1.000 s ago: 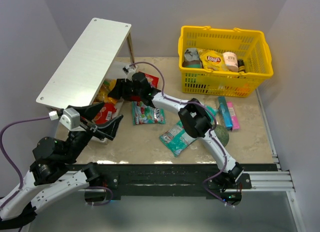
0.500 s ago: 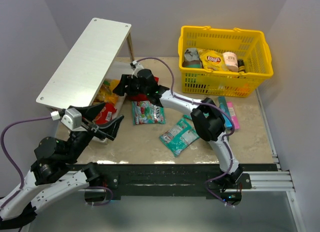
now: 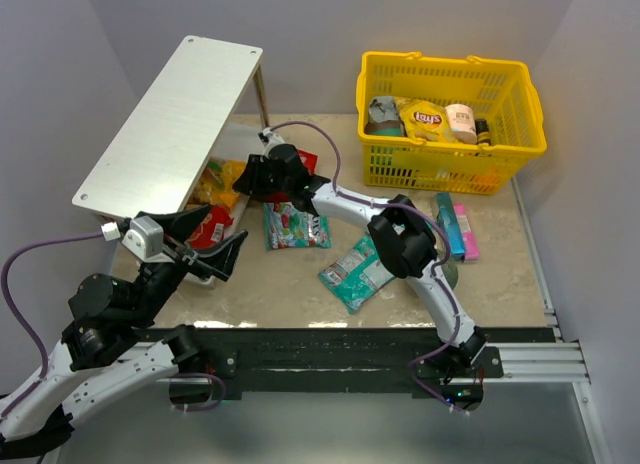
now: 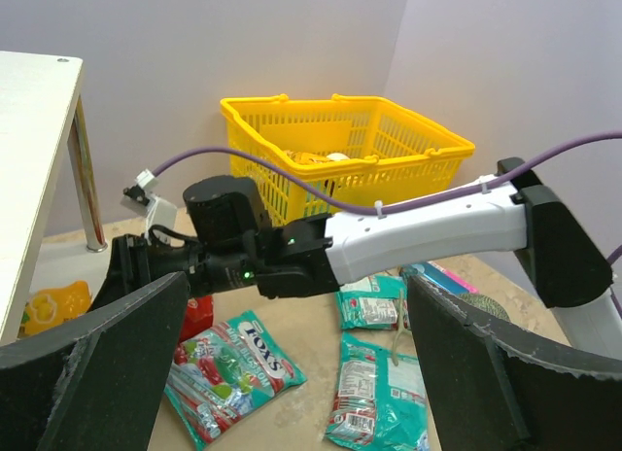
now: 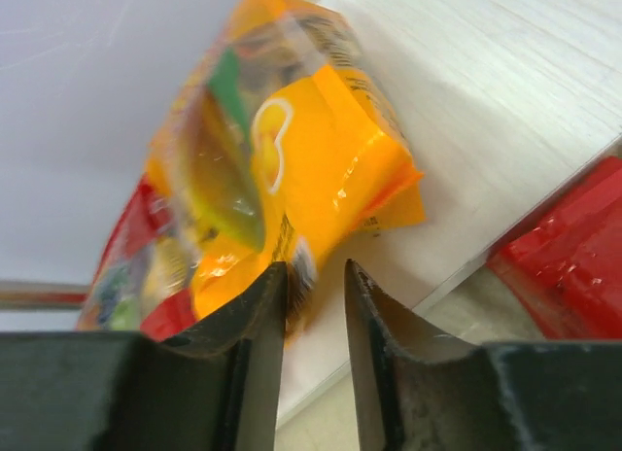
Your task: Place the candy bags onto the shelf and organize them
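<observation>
Right hand [image 5: 313, 274] reaches under the top of the shelf [image 3: 170, 114], fingers nearly together about the bottom edge of the yellow-orange bag [image 5: 292, 150] on the lower tier — a true pinch I cannot tell — likely to straighten it. Left hand [image 3: 213, 236] gapes wide, idle.

I get bright, even overhead light and soft shadows, though the close orange bag [image 5: 321, 169] blurs toward nine o'clock.

text: FOX'S on teal candy bag [image 4: 233, 368] | Lay's logo (small) on yellow chip bag [image 3: 424, 119]
</observation>
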Motion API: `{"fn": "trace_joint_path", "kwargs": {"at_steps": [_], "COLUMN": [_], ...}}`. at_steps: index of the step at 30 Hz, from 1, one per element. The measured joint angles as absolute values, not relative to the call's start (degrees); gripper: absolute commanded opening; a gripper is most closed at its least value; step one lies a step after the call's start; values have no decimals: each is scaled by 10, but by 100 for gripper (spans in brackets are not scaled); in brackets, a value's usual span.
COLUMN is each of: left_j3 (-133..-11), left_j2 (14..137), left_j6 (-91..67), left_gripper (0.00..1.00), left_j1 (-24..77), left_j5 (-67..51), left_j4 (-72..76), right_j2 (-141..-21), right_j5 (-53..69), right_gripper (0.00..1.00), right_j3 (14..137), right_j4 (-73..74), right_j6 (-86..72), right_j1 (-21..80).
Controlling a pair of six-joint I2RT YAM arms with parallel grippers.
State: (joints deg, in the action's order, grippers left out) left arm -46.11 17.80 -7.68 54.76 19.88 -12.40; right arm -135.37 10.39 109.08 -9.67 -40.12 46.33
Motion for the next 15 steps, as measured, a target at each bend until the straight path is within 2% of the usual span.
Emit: {"fn": "trace_joint_path", "kwargs": {"at_steps": [3,6,9,10,12,13,15], "left_j3": [-461,-460,-460,-460,-460,-460,-460], "left_j2": [178,178,178,178,178,178,178], "left_j6": [-77,-77,-77,-77,-77,-77,-77], "left_gripper": [99,99,99,100,100,100,99], "left_j1": [548,546,544,544,542,541,540], "left_j5": [199,199,199,199,199,199,199], "left_j4": [-124,-124,-124,-124,-124,-124,-124], "right_j2": [-1382,-1391,-1391,-1391,-1390,-1388,-1382], "right_j5": [100,100,100,100,98,95,88], "right_gripper": [14,12,24,36,48,57,64], "right_j3": [1105,1112,1113,1113,1109,1105,1094], "right_j4": [-94,-98,-100,-100,-101,-101,-99], "right_j6": [-406,-412,-412,-411,-410,-410,-408], "right_j1": [461,460,460,460,458,457,455]}}
